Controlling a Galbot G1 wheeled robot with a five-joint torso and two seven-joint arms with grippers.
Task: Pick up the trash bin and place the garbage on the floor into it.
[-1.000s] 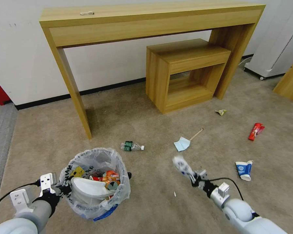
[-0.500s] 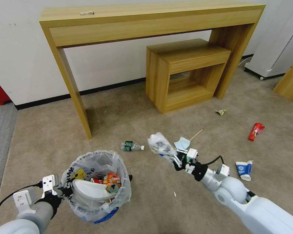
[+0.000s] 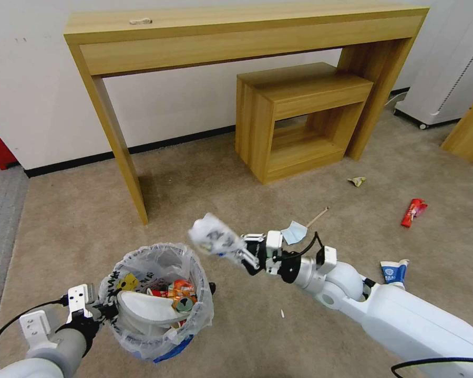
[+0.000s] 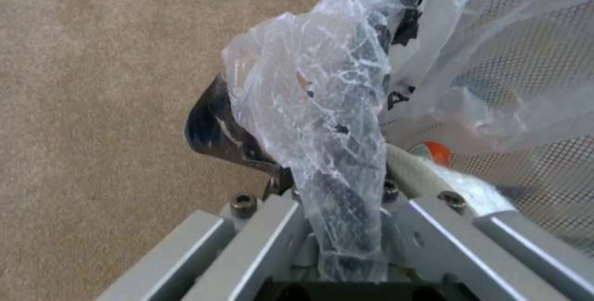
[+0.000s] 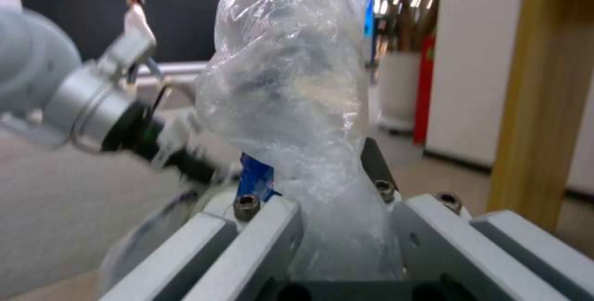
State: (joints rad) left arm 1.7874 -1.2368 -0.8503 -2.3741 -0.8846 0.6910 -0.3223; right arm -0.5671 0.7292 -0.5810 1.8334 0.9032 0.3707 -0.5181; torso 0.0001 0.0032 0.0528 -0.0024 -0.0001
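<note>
- Head view: the right gripper [image 3: 242, 253] is clamped on a crumpled clear plastic wrapper [image 3: 213, 237], held in the air just above and beside the rim of the trash bin [image 3: 157, 296]. The left gripper [image 3: 101, 308] pinches the bin's edge on the robot's left, holding it over the beige carpet [image 3: 205, 178]. Inside the bin lie a white slipper [image 3: 144, 307] and an orange can [image 3: 180, 287]. On the carpet rest a blue mask [image 3: 293, 232] touching a wooden stick [image 3: 317, 216], a red packet [image 3: 412, 211] and a blue-white paper cup [image 3: 393, 273].
- Left wrist view: the left gripper [image 4: 337, 185] is closed on the bin's rim through the crinkled bag liner [image 4: 322, 120], with the mesh wall beside it.
- Right wrist view: the wrapper [image 5: 291, 92] stands pinched between the fingers [image 5: 377, 162] of the right gripper [image 5: 315, 185].
</note>
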